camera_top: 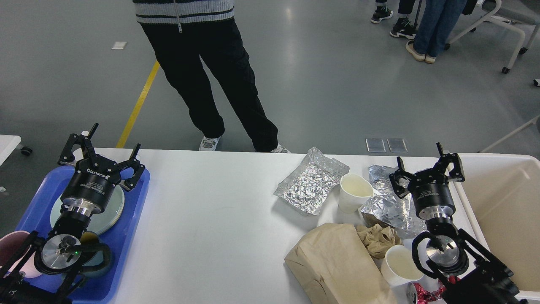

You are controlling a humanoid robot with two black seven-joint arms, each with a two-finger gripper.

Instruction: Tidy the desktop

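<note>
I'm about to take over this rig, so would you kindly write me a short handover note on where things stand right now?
Left gripper: open, empty, over the blue tray, which holds a plate and cups.
Right gripper: open, empty, above the foil beside the cream bin.
Desktop: right side cluttered with two foil sheets, two paper cups, a brown paper bag, a crumpled napkin and a crushed red can.
Done: some dishes on the tray.
Left: clearing the right-side litter; nothing visible in the bin.
</note>
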